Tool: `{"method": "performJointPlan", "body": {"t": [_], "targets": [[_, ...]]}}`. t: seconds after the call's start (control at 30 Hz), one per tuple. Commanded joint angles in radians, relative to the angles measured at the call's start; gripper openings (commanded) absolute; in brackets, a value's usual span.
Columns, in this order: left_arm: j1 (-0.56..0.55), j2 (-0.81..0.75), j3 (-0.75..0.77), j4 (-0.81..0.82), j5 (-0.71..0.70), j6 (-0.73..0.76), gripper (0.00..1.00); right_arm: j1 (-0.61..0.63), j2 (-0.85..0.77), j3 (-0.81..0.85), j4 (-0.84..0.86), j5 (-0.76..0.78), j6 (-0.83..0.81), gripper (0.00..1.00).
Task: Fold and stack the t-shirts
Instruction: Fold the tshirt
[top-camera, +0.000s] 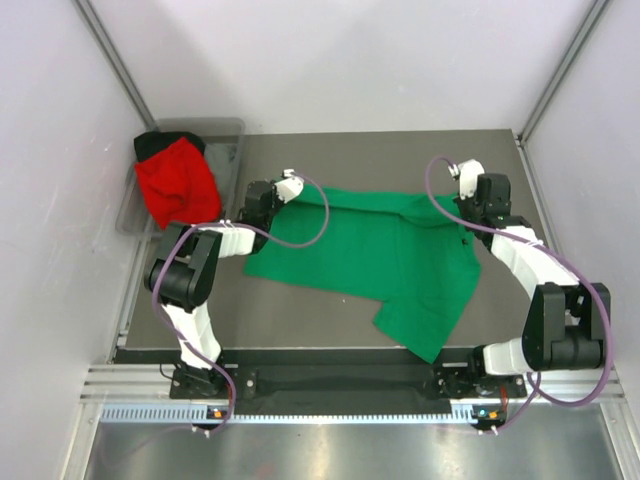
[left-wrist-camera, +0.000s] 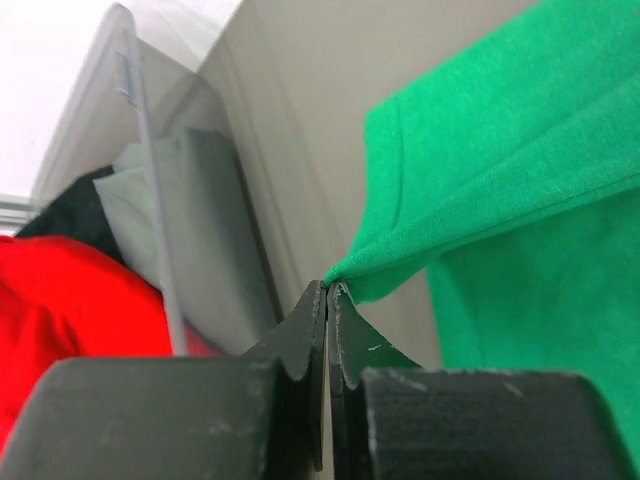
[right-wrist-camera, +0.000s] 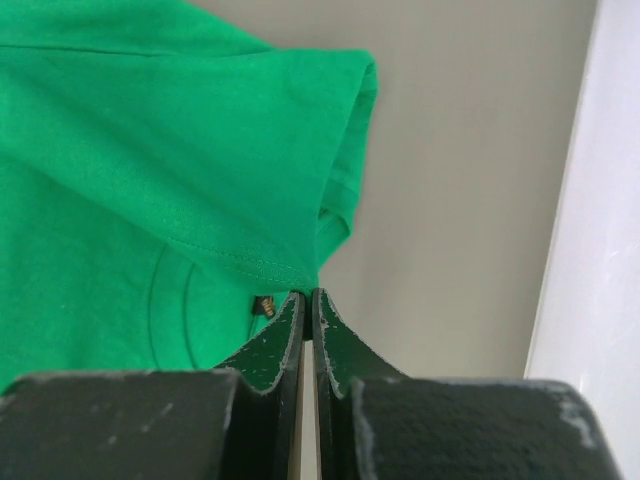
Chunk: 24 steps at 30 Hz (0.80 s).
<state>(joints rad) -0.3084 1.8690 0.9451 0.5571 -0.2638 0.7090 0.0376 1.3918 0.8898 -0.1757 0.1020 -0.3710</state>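
The green shirt (top-camera: 380, 250) lies spread but rumpled across the tabletop (top-camera: 300, 310), one part trailing toward the near edge. The left pincer (left-wrist-camera: 327, 292) is pressed together on a fold of its far left edge. The right pincer (right-wrist-camera: 306, 295) pinches a hem at the far right, beside a small label. The red shirt (top-camera: 178, 185) and the black shirt (top-camera: 150, 145) sit in the bin (top-camera: 228, 150) at far left. The fold should go best if both arms rise together, level, with the cloth taut between them, so that the edge lands straight.
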Motion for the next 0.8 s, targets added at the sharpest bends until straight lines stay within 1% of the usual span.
{"method": "performJointPlan", "body": {"t": [0.0, 0.23, 0.77], "targets": [[0.008, -0.064, -0.025, 0.027, 0.006, -0.031, 0.00, 0.015, -0.048, -0.006, -0.018, -0.033, 0.027, 0.00], [0.008, -0.074, -0.040, -0.011, -0.003, -0.052, 0.00, 0.015, -0.050, -0.018, -0.019, -0.041, 0.026, 0.00], [0.008, -0.080, -0.052, -0.017, -0.015, -0.057, 0.00, 0.015, -0.068, -0.017, -0.034, -0.059, 0.034, 0.00]]}}
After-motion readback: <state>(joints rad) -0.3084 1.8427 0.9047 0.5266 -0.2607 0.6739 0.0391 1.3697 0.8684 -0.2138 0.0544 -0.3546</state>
